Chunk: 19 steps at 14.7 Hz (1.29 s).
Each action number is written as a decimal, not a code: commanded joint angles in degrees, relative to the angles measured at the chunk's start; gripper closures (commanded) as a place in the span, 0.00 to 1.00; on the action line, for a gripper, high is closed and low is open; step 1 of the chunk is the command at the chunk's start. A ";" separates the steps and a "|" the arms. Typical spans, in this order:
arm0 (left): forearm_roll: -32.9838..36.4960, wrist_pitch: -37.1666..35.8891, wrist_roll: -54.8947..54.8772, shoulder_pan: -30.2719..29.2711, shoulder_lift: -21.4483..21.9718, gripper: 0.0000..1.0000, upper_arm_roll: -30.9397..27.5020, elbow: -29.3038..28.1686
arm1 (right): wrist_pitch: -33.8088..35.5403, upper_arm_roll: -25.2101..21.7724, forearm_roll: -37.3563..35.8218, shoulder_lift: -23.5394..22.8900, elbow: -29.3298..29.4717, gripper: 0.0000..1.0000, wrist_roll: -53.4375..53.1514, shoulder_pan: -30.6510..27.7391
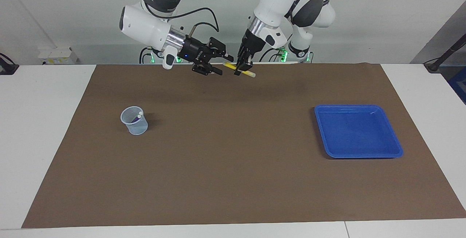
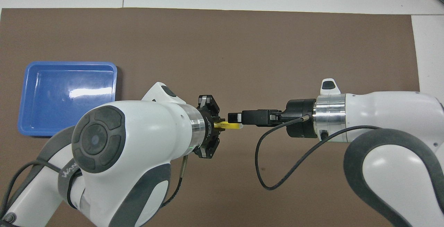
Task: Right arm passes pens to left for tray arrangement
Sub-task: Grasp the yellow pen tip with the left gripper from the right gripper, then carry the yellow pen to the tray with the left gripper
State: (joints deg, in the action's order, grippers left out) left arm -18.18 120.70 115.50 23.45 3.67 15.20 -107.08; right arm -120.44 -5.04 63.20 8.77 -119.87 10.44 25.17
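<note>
Two white robot arms are seen meeting in the air above the brown mat (image 1: 233, 165) that covers the white surface (image 1: 43, 129), at the robots' own edge of it. The left end effector (image 1: 243, 67) is pressed shut on a yellow pen (image 1: 249, 74), which is held nearly level with its pale cap end pointing toward the left arm's end of the surface. The right end effector (image 1: 216, 64) is held just beside the pen's other end with its fingers (image 1: 217, 72) spread apart; from the facing view it appears to be clear of the pen, though the gap is hard to judge.

A shallow blue tray (image 1: 397, 150) is set flat on the mat toward the left arm's end, with nothing in it. A small translucent mesh cup (image 1: 135, 127) is placed toward the right arm's end, well apart from the tray. Pale pen ends (image 1: 139, 114) are seen standing inside the cup.
</note>
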 commanded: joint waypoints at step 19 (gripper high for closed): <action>14.90 -16.20 -92.36 -35.65 -0.85 1.00 -0.96 -5.16 | 5.66 -0.15 -55.18 -0.42 2.01 0.00 4.32 -11.37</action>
State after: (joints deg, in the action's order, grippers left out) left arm -7.57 104.71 27.83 -10.15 3.79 13.58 -112.61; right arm -114.78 -5.54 11.34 8.53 -118.02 13.79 14.70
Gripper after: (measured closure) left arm 0.824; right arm 0.000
